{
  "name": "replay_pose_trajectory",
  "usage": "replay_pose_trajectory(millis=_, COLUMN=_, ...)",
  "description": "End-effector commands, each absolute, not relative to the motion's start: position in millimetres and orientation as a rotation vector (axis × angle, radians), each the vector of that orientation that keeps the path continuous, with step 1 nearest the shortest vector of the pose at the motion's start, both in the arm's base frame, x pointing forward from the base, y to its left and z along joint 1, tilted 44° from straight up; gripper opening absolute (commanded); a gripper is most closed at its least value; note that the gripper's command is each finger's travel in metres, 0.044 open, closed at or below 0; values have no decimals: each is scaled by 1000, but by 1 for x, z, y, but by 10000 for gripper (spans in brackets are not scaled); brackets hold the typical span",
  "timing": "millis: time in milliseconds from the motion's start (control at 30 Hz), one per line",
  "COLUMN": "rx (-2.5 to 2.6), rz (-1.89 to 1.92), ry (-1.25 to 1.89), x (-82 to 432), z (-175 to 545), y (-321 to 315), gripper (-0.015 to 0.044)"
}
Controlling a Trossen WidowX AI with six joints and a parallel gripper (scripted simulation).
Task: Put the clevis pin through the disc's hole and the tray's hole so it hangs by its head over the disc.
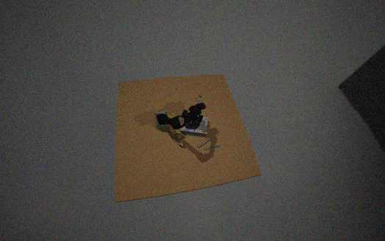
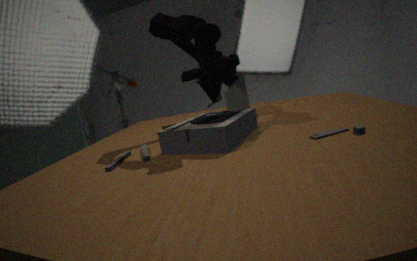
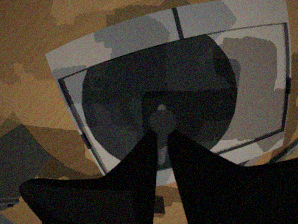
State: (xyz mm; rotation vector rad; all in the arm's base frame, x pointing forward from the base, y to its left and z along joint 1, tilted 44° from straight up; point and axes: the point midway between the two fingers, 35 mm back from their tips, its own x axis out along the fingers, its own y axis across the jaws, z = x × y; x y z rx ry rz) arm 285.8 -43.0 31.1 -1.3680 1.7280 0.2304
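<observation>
In the exterior view, nearest on the wooden tabletop (image 1: 147,173) (image 2: 255,199) (image 3: 25,100), a slim dark bar (image 1: 212,148) (image 2: 118,161) is seen lying flat, with a shorter-looking, lighter bar (image 1: 203,142) (image 2: 146,153) just beside it. Near these, the rimmed steel tray (image 1: 195,133) (image 2: 199,139) (image 3: 202,22) is set flat on the wood. To the right, well apart from the tray, a thin flat bar (image 1: 198,99) (image 2: 329,134) and a small dark cube (image 1: 200,96) (image 2: 359,130) are found close together.

Inside the tray's rim the wide aluminium disc (image 2: 212,118) (image 3: 115,100) is laid, darkened by shadow. Above it the gripper (image 1: 192,125) (image 2: 215,100) (image 3: 161,133) is held, tilted in the exterior view, its fingers nearly closed, with the clevis pin (image 3: 163,120) pinched between the tips. The pin's round head is shown over the disc in the wrist view; whether its shank has been entered into either hole cannot be told.

Behind the tray a grey block (image 1: 163,128) (image 2: 237,95) is stood upright. Farther off, a bright panel (image 2: 270,36) and a large gridded light (image 2: 44,60) are seen in the dim background.
</observation>
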Motion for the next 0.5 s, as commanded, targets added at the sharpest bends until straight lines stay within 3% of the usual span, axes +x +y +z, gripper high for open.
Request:
replay_pose_trajectory(millis=0, rx=-1358, rz=227, ry=1719, x=285, z=33, y=-43, gripper=0)
replay_pose_trajectory(millis=467, rx=-1273, rz=390, ry=1519, x=283, z=35, y=-44, gripper=0)
